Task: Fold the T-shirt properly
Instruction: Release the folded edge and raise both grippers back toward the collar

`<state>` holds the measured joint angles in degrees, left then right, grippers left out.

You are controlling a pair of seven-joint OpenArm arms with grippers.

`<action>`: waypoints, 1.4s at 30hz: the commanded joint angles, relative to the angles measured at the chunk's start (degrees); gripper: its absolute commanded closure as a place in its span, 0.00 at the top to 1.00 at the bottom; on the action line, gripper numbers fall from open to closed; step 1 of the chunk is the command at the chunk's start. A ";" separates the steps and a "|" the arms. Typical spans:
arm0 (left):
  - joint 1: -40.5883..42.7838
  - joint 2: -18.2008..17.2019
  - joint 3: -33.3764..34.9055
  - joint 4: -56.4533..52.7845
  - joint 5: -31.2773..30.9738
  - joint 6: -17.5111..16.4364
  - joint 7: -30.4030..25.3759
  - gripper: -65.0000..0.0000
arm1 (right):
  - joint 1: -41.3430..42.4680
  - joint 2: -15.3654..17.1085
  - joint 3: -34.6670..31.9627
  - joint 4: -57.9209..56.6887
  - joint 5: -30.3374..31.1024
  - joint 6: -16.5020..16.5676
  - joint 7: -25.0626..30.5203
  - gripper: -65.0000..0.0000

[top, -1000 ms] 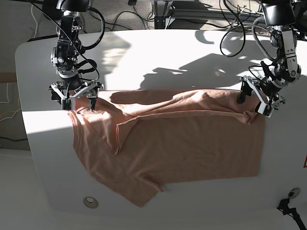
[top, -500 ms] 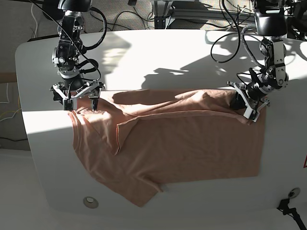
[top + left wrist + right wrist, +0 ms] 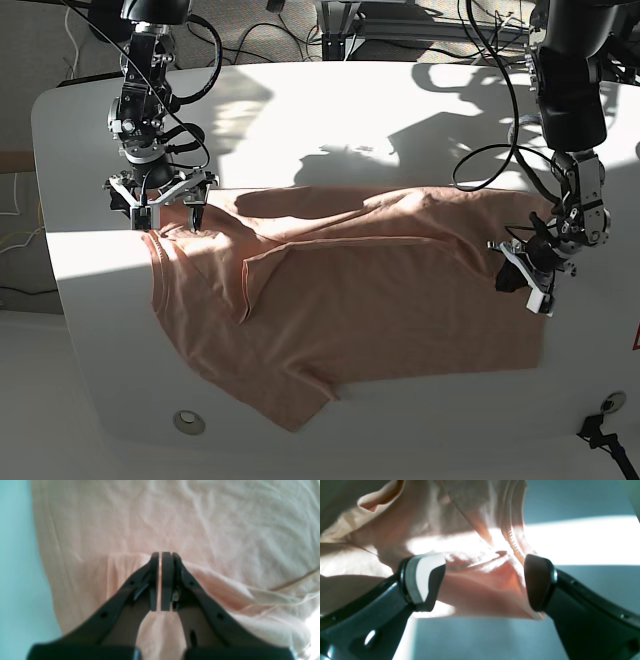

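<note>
Sunlit white table (image 3: 330, 110): my left gripper (image 3: 162, 555) pinches the limp, light T-shirt (image 3: 380, 300); my right gripper (image 3: 485, 580) gapes astride its ribbed collar.

Two black arms with silver-grey joint housings, looped black cables along each, left gripper (image 3: 523, 282) with matte black tapered jaws and small round holes, right gripper (image 3: 165, 212) black with pale pad faces, rounded tips
</note>
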<state>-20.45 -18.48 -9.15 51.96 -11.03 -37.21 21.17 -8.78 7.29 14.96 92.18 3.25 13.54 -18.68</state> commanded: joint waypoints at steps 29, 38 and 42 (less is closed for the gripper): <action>23.39 -3.10 -12.00 31.95 -3.43 -0.63 2.17 0.69 | 1.26 0.93 8.82 -7.21 4.36 2.33 1.49 0.78; 24.27 -3.10 -12.00 31.77 -3.35 -0.63 2.17 0.69 | 1.08 2.07 8.82 -11.17 5.77 2.33 1.75 0.77; 24.27 -3.10 -12.00 31.60 -3.26 -0.46 2.17 0.69 | 1.17 2.07 8.56 -11.17 5.85 2.33 1.75 0.53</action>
<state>4.60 -20.49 -20.73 82.76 -13.52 -37.98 24.58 -7.97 8.88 23.57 80.40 8.93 15.70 -16.75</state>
